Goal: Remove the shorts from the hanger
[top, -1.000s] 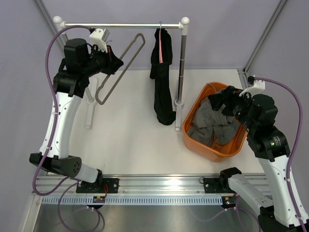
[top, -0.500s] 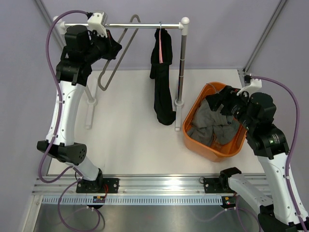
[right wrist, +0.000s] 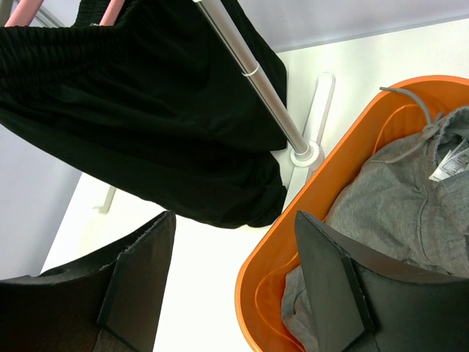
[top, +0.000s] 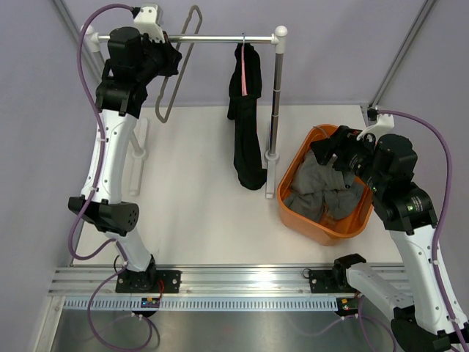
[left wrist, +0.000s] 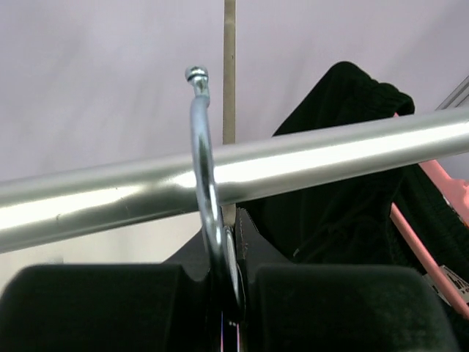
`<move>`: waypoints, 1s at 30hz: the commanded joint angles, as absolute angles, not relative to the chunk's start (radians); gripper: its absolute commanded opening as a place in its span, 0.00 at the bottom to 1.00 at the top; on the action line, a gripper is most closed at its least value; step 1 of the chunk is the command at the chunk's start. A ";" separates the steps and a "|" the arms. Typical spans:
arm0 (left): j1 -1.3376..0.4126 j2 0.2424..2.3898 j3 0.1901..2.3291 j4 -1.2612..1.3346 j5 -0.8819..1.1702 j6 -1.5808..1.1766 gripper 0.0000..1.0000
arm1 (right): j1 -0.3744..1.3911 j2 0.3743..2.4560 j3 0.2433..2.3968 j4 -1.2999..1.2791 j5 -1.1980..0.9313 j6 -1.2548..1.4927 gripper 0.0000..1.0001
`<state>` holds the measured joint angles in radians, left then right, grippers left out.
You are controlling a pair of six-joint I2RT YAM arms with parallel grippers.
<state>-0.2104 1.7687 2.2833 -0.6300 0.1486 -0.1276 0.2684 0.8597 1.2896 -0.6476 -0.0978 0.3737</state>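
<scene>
Left gripper (left wrist: 223,277) clamped on a bare metal hanger (left wrist: 204,176) at the rail (left wrist: 352,152); right gripper (right wrist: 234,279) spread wide.

In the left wrist view the two fingers press together on the hanger's neck at bottom centre, and its hook curves up across the rail, tip above it. Seen from above, this is in the upper left of the frame, with the hanger's loop slanting down beside the arm. The black shorts (top: 248,139) hang on a pink hanger (top: 242,79) from the same rail, right of centre. At right, the other gripper's fingers stand apart, gripping nothing, over the orange basket (top: 294,214) holding a grey garment (top: 322,187).
</scene>
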 commanded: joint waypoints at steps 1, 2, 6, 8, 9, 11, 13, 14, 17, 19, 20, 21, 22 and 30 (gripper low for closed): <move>-0.207 1.781 2.347 -0.558 0.114 -0.120 0.00 | 0.267 0.862 1.315 -0.615 -0.115 0.359 0.74; -0.207 1.795 2.353 -0.563 0.109 -0.115 0.01 | 0.267 0.861 1.315 -0.617 -0.115 0.360 0.74; -0.207 1.821 2.359 -0.586 0.095 -0.109 0.01 | 0.267 0.862 1.315 -0.623 -0.118 0.360 0.74; -0.207 1.827 2.353 -0.594 0.083 -0.103 0.00 | 0.267 0.865 1.319 -0.623 -0.123 0.362 0.74; -0.207 1.832 2.349 -0.595 0.081 -0.101 0.00 | 0.267 0.865 1.322 -0.626 -0.126 0.364 0.73; -0.207 1.836 2.339 -0.600 0.074 -0.100 0.00 | 0.267 0.865 1.324 -0.626 -0.126 0.365 0.74; -0.207 1.839 2.333 -0.606 0.069 -0.098 0.00 | 0.267 0.865 1.324 -0.626 -0.132 0.368 0.74; -0.207 1.839 2.323 -0.609 0.064 -0.097 0.00 | 0.267 0.867 1.322 -0.627 -0.133 0.368 0.73; -0.207 1.830 2.298 -0.611 0.060 -0.097 0.03 | 0.267 0.867 1.319 -0.630 -0.137 0.370 0.73; -0.207 1.812 2.283 -0.600 0.060 -0.097 0.03 | 0.267 0.867 1.318 -0.634 -0.137 0.368 0.73; -0.207 1.806 2.269 -0.597 0.055 -0.098 0.03 | 0.267 0.865 1.318 -0.635 -0.135 0.367 0.73; -0.207 1.798 2.264 -0.595 0.054 -0.100 0.04 | 0.267 0.864 1.316 -0.637 -0.135 0.367 0.73; -0.207 1.787 2.261 -0.594 0.051 -0.100 0.06 | 0.267 0.864 1.319 -0.640 -0.135 0.368 0.73; -0.207 1.747 2.235 -0.600 0.041 -0.100 0.18 | 0.267 0.851 1.328 -0.652 -0.135 0.368 0.73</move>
